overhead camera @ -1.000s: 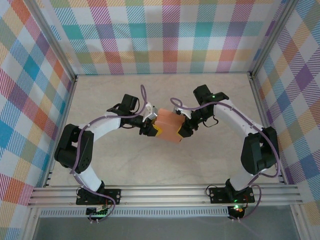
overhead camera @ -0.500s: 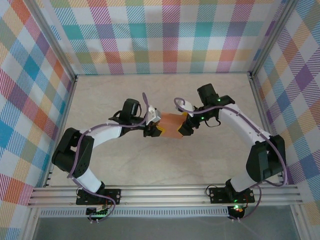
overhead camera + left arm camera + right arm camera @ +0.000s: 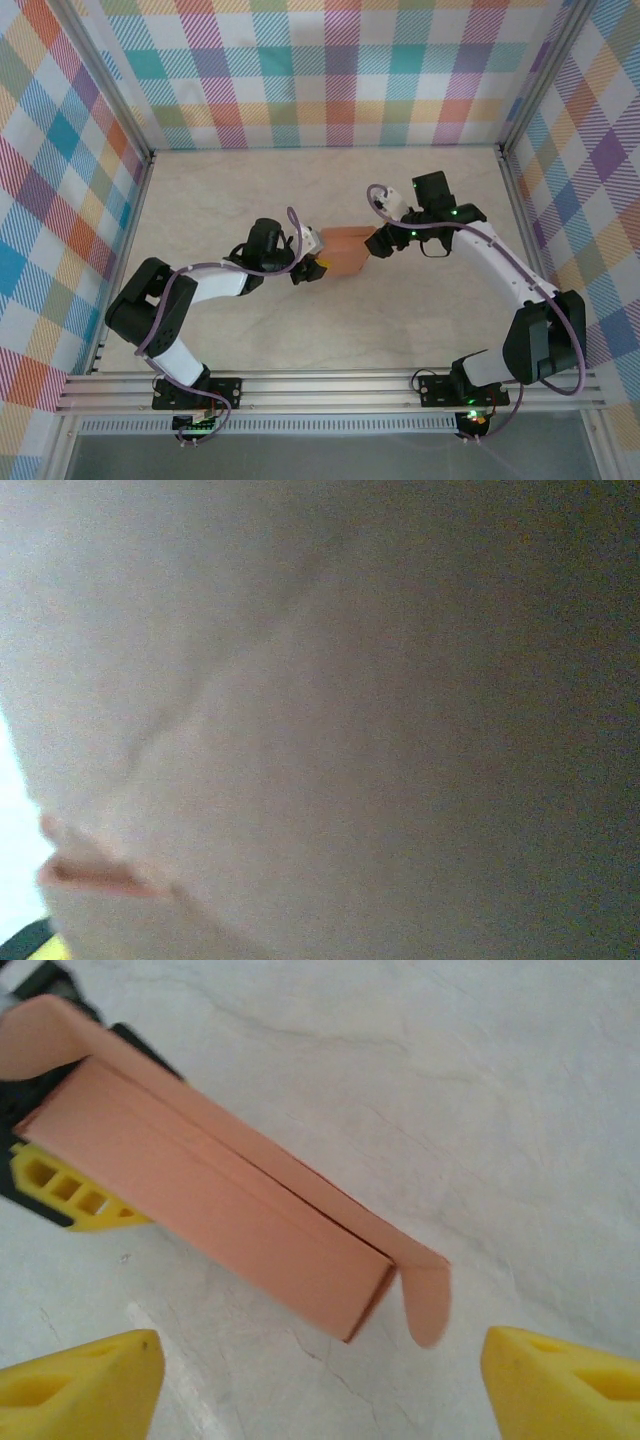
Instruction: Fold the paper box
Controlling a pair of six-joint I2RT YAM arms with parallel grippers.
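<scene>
Right arm shifted right — left claw [image 3: 316, 263], arm outstretched, grips paper box [image 3: 347, 250]; right claw [image 3: 320, 1350] spread wide, off it.

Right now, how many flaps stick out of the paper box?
2: a curled flap at the paper box end in the left fingers, another at its free end; others may be hidden.

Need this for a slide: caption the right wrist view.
Open right claw faces the salmon-orange card box, its end flap unclosed, far end held by the left claw.
</scene>
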